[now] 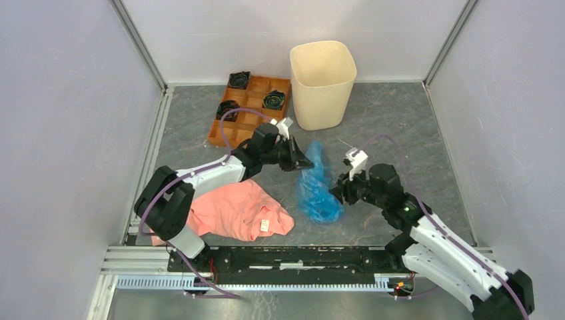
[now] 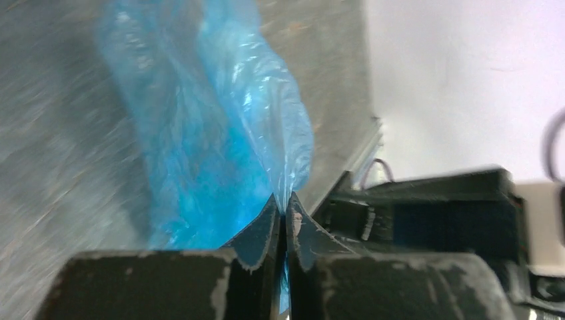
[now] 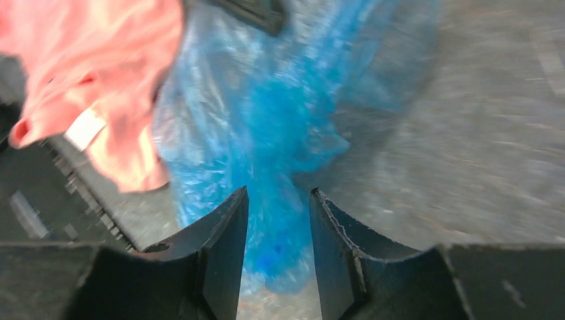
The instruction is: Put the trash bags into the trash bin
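The light-blue trash bag (image 1: 317, 185) hangs from my left gripper above the grey table between the two arms. My left gripper (image 1: 308, 162) is at the bag's upper end, and its jaws are pinched shut on a fold of the blue film (image 2: 226, 133). My right gripper (image 1: 335, 191) sits at the bag's right side with its jaws apart, and loose blue plastic (image 3: 276, 220) lies between the fingers without being squeezed. The cream trash bin (image 1: 322, 83) stands upright and open at the back of the table, beyond the left gripper.
A salmon-pink garment (image 1: 236, 210) lies at the front left, just left of the bag. An orange-brown compartmented tray (image 1: 248, 110) with dark round parts sits left of the bin. Grey walls and aluminium rails enclose the table.
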`<move>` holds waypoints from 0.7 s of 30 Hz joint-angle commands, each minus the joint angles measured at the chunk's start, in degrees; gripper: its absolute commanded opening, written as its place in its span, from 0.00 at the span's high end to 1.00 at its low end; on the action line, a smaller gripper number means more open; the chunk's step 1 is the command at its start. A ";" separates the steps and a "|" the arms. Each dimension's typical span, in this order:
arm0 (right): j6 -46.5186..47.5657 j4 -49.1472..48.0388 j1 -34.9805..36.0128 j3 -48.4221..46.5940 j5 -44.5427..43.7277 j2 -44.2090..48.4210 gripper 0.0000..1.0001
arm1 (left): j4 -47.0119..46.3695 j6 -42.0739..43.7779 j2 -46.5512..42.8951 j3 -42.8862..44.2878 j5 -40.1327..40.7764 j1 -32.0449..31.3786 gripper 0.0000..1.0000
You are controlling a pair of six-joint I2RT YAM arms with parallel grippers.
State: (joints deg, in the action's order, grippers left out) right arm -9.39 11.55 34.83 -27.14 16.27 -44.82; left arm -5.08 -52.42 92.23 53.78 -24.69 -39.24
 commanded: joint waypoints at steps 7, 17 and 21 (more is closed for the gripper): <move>3.26 4.42 -0.18 -7.54 -26.23 21.47 0.49 | -53.34 -13.64 -9.93 0.81 -25.88 -0.42 0.98; -0.46 4.30 -0.19 -6.25 -24.49 20.28 0.50 | -30.39 0.04 -6.71 -12.47 -11.34 0.22 0.98; -2.33 5.04 -0.18 -5.26 -23.04 16.63 0.49 | -30.06 1.10 -7.45 -21.09 -4.91 0.22 0.95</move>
State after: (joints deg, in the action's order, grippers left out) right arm -9.28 16.86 34.76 -33.52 -7.73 -25.02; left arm -40.25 -57.12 85.21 38.79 -37.69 -39.22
